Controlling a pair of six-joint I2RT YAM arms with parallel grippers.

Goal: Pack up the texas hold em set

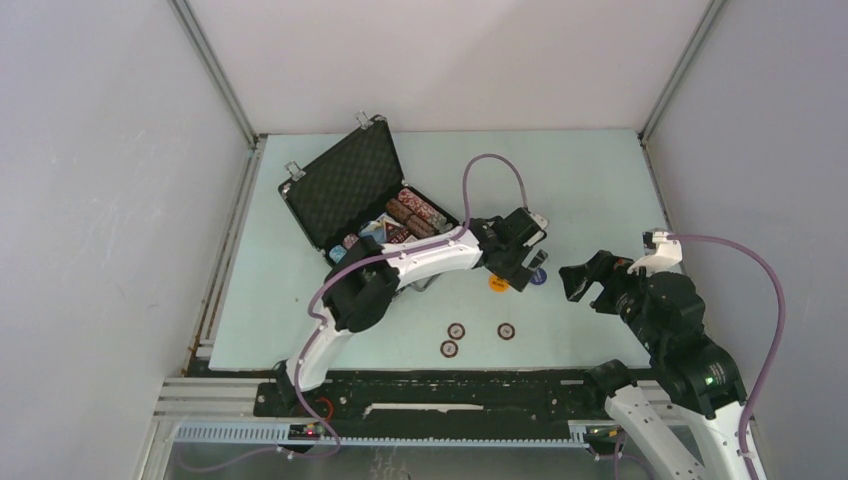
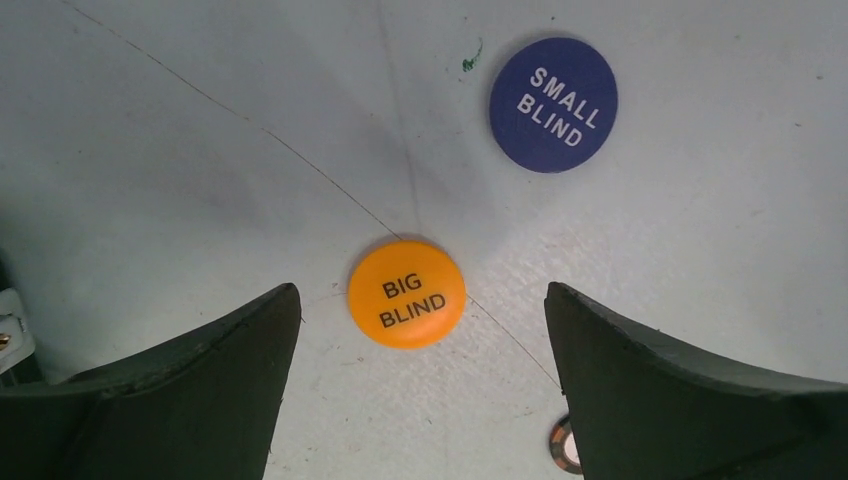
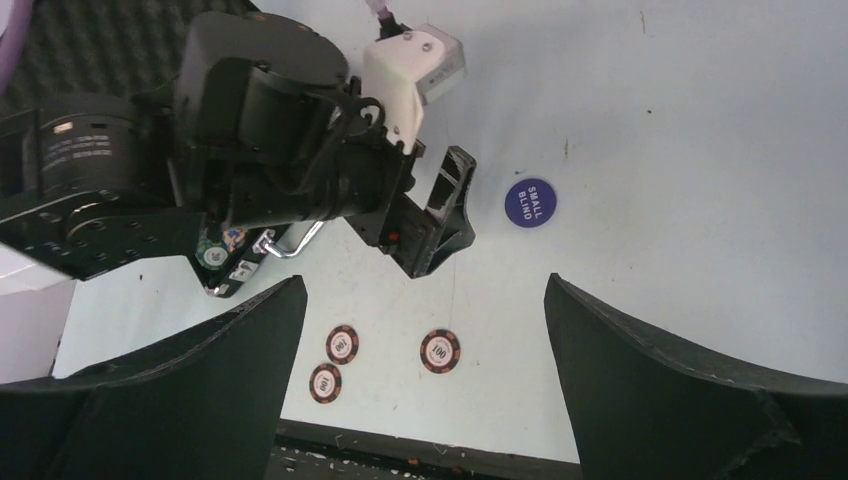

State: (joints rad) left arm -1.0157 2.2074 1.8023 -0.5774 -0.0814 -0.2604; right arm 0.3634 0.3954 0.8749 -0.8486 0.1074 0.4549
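**Status: packing partly done.**

**Case.** The briefcase (image 1: 345,190) sits on the far-left part of the tabletop (image 1: 600,180). Its foam-lined lid (image 1: 350,178) is raised toward the far-left corner. Rows of poker chips (image 1: 420,212) lie in the base. Other pieces sit beside them but are too small to identify.

**Items outstanding.** Five pieces lie loose on the tabletop.
- The orange Big Blind button (image 2: 406,294) lies flat, right of centre.
- The blue Small Blind button (image 2: 553,104) lies near it, apart from it and on the side toward the right edge.
- Three 100 chips (image 3: 342,344) lie flat in a loose group close to the near edge, well apart from the case.

**Grippers.**
- The left gripper (image 1: 522,268) hangs over the Big Blind button with its jaws wide. The button lies between the fingers, touching neither, and nothing is held.
- The right gripper (image 1: 588,284) hovers just to the right of the two buttons, pointing toward them. Its jaws are also wide and hold nothing.

**Assessment.** The bulk of the chips appear stowed. The two buttons and three chips remain to be stowed. The lid then has to be lowered and the latches fastened. Judging by the left arm's position, the orange button is likely the item in hand.
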